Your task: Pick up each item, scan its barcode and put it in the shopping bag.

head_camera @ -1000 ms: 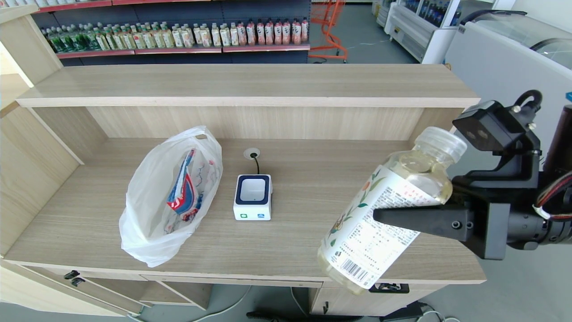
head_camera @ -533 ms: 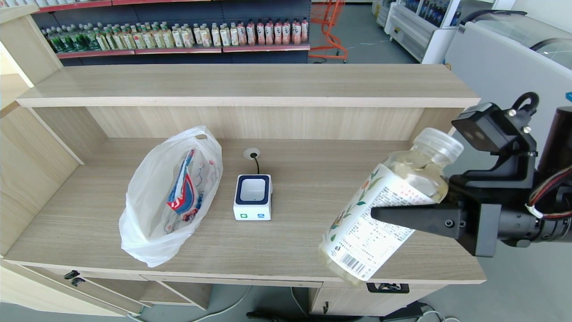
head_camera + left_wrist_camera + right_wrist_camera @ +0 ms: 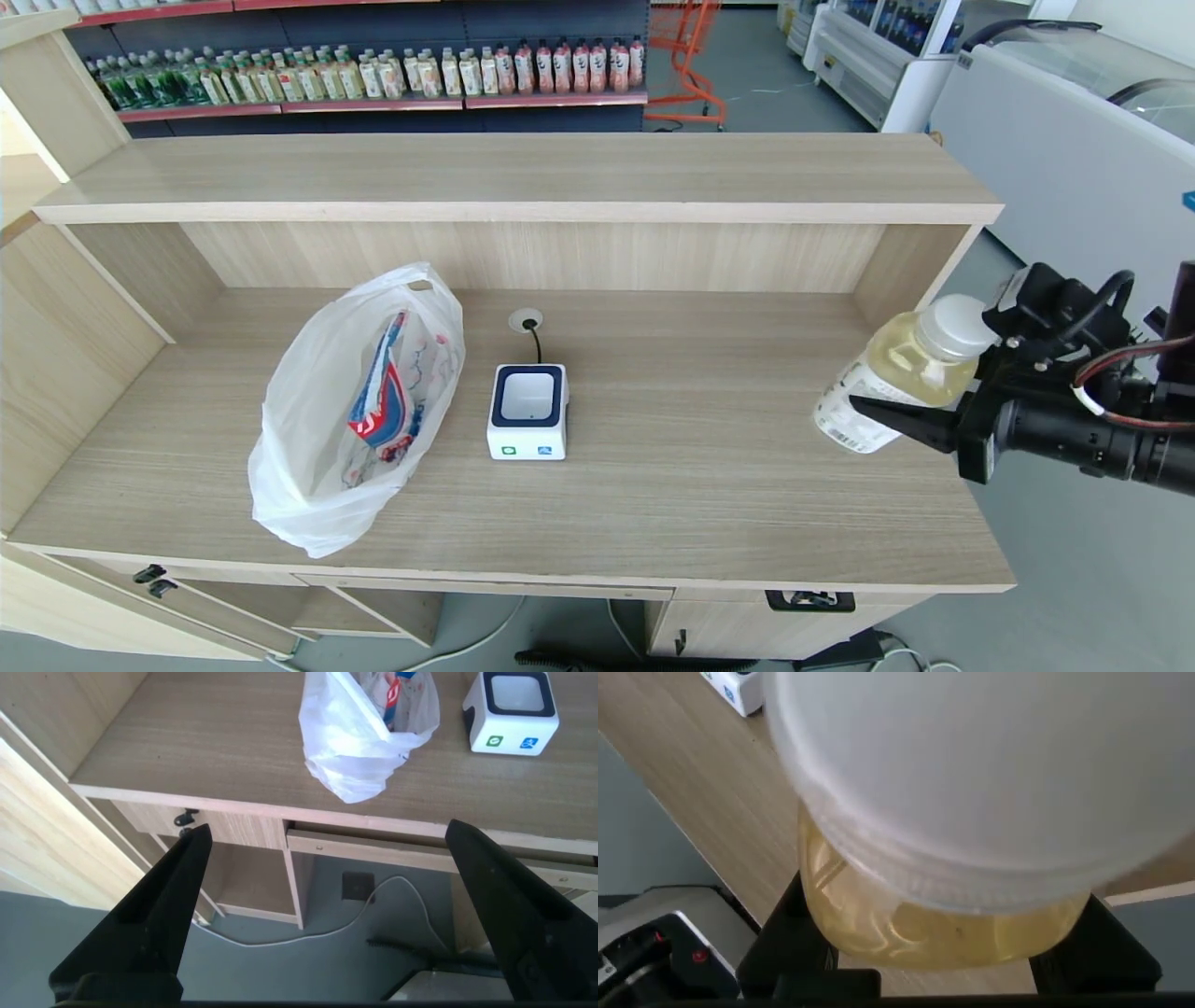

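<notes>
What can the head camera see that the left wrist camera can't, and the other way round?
Head view, beyond the left wrist view: the drink bottle, held tilted in the right gripper at the counter's right end, and the stocked shelves behind. Left wrist view, beyond the head view: the left gripper, open, out in front of the counter. Both: the wooden counter, the white shopping bag with a red and blue packet inside, and the barcode scanner beside it.
</notes>
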Motion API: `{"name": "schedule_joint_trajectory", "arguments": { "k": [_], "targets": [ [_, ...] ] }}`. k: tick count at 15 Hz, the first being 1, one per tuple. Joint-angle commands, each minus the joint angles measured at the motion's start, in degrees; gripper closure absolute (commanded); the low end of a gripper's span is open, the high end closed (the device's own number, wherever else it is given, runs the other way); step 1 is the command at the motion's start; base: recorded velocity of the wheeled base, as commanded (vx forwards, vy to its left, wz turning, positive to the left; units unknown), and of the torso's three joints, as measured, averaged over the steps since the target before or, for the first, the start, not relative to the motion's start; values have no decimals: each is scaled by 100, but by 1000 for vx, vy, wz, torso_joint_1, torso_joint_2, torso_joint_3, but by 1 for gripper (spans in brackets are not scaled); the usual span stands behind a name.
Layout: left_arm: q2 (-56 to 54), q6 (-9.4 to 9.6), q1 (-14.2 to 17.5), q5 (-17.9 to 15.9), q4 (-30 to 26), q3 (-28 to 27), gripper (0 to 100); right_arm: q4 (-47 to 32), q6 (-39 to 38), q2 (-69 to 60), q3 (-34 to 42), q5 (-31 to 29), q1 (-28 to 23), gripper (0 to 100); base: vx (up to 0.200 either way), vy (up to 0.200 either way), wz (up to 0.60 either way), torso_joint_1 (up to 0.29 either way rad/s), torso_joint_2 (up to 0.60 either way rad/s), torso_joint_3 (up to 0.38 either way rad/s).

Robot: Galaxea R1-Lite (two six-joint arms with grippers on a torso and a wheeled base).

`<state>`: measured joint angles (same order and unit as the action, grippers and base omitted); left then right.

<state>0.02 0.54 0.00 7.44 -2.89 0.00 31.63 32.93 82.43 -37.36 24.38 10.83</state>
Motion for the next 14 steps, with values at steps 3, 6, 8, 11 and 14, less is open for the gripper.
{"name": "schedule_joint_trajectory", "arguments": {
  "k": [3,6,8,11,14],
  "targets": [
    [-2,-1,0,3,-1,0,0,466,592,-87,45,-636,-186,100,0,0,0,0,0,0],
    [-2,-1,0,3,-1,0,0,546,1708,-105,159,-601,-573,100,0,0,0,0,0,0],
    [-2,-1,0,3,-1,0,0,695,2042,-78,194,-522,-625,100,0,0,0,0,0,0],
    [-2,43,0,3,-1,0,0,774,2324,-333,291,-478,-617,100,0,0,0,0,0,0],
    [-2,43,0,3,-1,0,0,783,2332,-465,608,-461,-538,100,0,133,0,0,0,3]
  ]
}}
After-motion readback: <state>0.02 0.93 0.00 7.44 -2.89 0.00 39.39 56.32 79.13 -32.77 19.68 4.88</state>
